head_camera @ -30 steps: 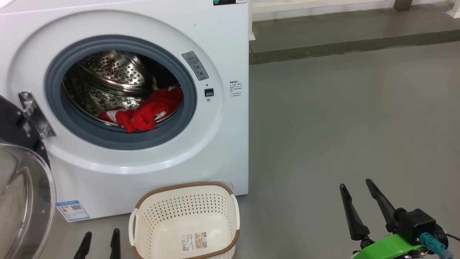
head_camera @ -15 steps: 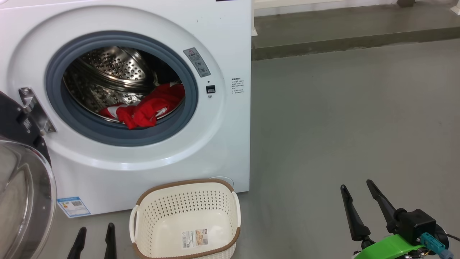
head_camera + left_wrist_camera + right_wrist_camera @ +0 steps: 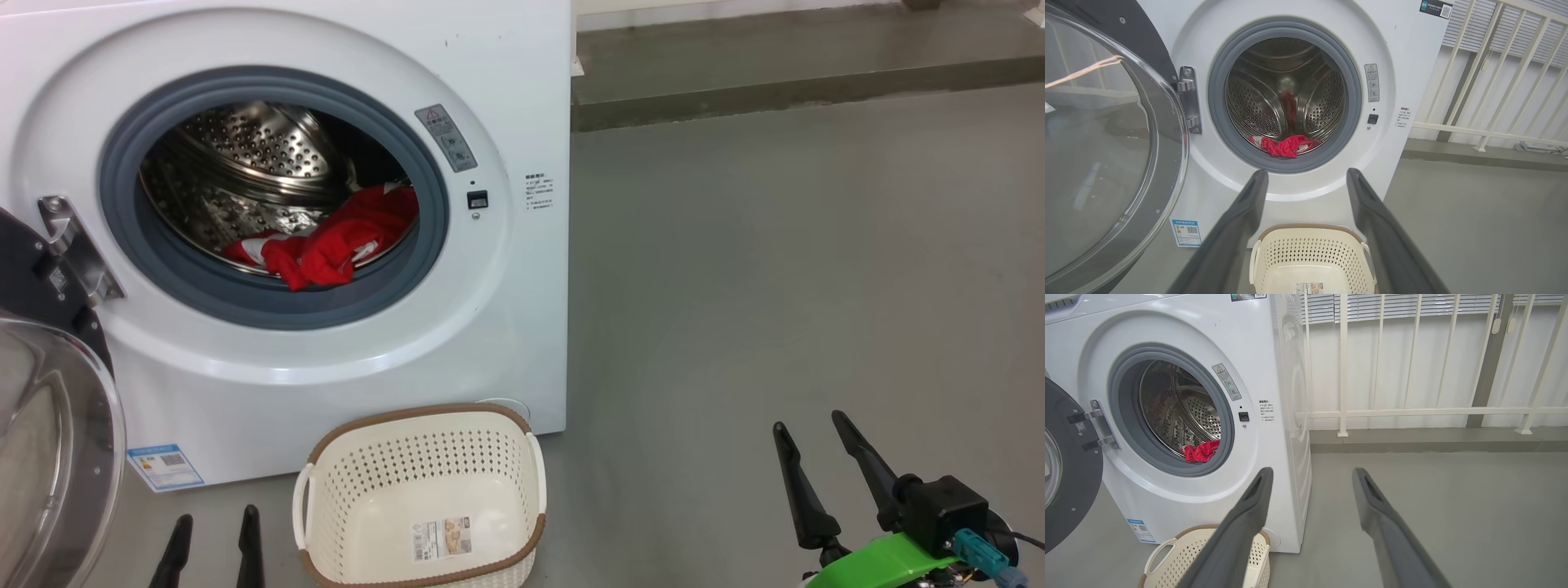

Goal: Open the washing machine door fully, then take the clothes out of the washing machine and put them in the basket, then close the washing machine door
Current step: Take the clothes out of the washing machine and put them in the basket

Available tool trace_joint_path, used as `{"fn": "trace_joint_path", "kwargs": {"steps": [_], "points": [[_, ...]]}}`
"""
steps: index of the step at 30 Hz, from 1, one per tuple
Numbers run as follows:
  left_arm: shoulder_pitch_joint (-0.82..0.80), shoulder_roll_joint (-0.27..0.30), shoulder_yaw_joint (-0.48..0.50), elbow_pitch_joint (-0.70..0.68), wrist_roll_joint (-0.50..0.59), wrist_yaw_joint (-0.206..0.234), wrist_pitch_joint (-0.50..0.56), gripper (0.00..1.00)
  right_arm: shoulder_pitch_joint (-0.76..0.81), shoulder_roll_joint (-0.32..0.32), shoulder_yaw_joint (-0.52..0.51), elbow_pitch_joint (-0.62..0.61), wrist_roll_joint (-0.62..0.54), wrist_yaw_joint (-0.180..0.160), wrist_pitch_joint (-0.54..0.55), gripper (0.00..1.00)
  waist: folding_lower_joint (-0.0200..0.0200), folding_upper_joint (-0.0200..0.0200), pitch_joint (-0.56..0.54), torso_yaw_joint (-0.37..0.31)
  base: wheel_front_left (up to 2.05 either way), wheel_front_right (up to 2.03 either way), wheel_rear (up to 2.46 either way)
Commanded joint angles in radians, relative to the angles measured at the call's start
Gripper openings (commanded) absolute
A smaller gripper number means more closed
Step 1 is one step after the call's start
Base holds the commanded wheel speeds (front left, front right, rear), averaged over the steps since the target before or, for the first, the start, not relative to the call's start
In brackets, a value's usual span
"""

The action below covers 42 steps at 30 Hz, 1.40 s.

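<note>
You see the washing machine door (image 3: 49, 441) open at left edge, red clothes (image 3: 326, 245) in the drum (image 3: 245, 155), basket (image 3: 424, 457) bottom middle, your left gripper (image 3: 217, 516) and right gripper (image 3: 809, 421) fingers apart.

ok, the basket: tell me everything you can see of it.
The basket is a cream-white perforated plastic tub, rounded rectangle, with a brown woven-look rim and a loop handle on each side. It stands upright and empty on the grey floor, just before the washing machine, below its opening. A paper label sticks to its bottom.
</note>
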Motion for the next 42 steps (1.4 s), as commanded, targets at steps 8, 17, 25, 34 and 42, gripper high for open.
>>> {"fn": "trace_joint_path", "kwargs": {"steps": [8,17,25,34,42], "points": [[-0.032,0.008,0.040,-0.010,0.006,0.028,-0.011,1.00,-0.046,-0.011,0.039,-0.015,0.007,0.007,-0.006,1.00,0.0000,-0.0001,0.005,0.000,1.13,-1.13,0.00],[-0.041,0.002,0.061,-0.034,-0.017,0.018,-0.011,1.00,-0.062,-0.011,0.049,-0.010,0.009,0.007,-0.006,1.00,0.0000,-0.0001,0.010,0.001,1.94,-1.93,-0.01],[-0.033,-0.004,0.064,-0.034,-0.006,0.018,-0.012,1.00,-0.068,-0.015,0.051,-0.008,0.014,0.007,-0.006,1.00,0.0000,-0.0001,0.016,0.002,1.19,-1.19,0.00],[-0.038,-0.003,0.062,-0.008,-0.011,0.008,-0.012,1.00,-0.064,-0.015,0.046,-0.003,0.015,0.007,-0.006,1.00,0.0000,-0.0001,0.016,0.002,0.20,-0.20,0.00],[-0.053,0.001,0.068,0.007,-0.004,-0.004,-0.012,1.00,-0.059,-0.016,0.044,-0.008,0.015,0.007,-0.006,1.00,0.0000,-0.0001,0.014,0.006,0.00,0.00,0.00]]}}
